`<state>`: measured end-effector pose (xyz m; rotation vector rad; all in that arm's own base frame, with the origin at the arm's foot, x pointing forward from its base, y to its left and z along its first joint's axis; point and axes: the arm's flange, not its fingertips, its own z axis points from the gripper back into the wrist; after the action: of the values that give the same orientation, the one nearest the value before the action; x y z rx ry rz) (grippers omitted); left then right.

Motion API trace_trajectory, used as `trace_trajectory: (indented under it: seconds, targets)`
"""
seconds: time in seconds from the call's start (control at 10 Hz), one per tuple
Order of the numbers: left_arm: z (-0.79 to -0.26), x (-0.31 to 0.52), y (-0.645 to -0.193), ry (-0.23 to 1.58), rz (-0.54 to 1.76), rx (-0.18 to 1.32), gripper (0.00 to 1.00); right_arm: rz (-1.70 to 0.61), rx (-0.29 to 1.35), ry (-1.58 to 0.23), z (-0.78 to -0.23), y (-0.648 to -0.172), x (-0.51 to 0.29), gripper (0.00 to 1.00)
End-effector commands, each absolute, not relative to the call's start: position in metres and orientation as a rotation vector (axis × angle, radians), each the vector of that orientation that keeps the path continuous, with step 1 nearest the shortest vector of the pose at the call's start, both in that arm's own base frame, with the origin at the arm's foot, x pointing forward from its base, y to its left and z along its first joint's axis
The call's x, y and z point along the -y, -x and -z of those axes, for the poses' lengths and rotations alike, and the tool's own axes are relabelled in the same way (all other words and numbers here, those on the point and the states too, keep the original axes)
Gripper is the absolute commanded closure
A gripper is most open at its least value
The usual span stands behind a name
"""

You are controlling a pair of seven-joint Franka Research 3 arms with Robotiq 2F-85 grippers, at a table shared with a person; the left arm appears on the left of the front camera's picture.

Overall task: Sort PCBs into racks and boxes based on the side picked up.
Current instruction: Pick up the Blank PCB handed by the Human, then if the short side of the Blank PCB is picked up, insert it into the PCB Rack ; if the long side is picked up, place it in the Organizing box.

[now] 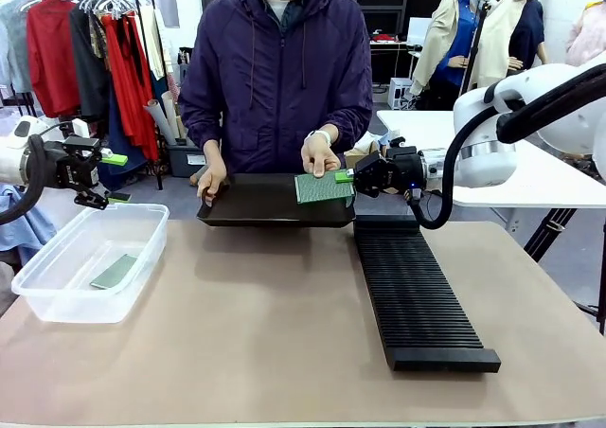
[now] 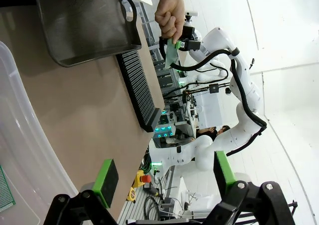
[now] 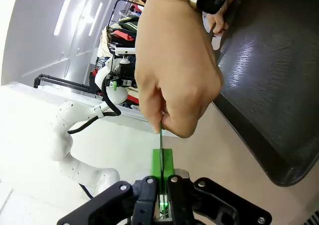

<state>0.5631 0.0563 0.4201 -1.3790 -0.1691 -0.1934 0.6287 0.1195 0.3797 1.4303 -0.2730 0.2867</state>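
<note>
The handover is in hand. The right end effector (image 1: 346,175) is clamped on one edge of a PCB (image 1: 320,188). The person's hand (image 1: 320,153) also pinches the board, over the right end of the tray (image 1: 256,201) at the far edge of the bench (image 1: 265,333). The left end effector (image 1: 115,178) hangs with jaws apart and empty over the box (image 1: 38,291), where a second PCB (image 1: 114,272) lies flat.

Next, I judge, the hand must let go before the arm pulls away. The board then goes to the rack (image 1: 417,295) just below it or across to the box, according to the face taken. A slot would call for turning it on edge.

The front view shows the paler gridded face up and the rack's slots looking empty. The right wrist view adds what that one cannot: the board edge-on, caught squarely between the closed pads (image 3: 168,165), with the person's fingertips gripping it just beyond. The left wrist view shows its own pads wide apart, and grid dots on the second PCB.
</note>
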Motion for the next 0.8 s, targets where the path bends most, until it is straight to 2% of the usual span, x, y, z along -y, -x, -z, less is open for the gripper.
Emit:
trace_trajectory:
  seconds: [0.0, 0.7]
  targets:
    - [-0.4217, -0.0575, -0.5628, 1.379, 0.197, 0.17, 0.0, -0.28, 0.279, -1.432, -0.3811, -0.6268, -0.1203, 1.0]
    - [-0.4217, -0.0575, -0.5628, 1.379, 0.197, 0.17, 0.0, -0.28, 0.279, -1.432, -0.3811, -0.6268, -0.1203, 1.0]
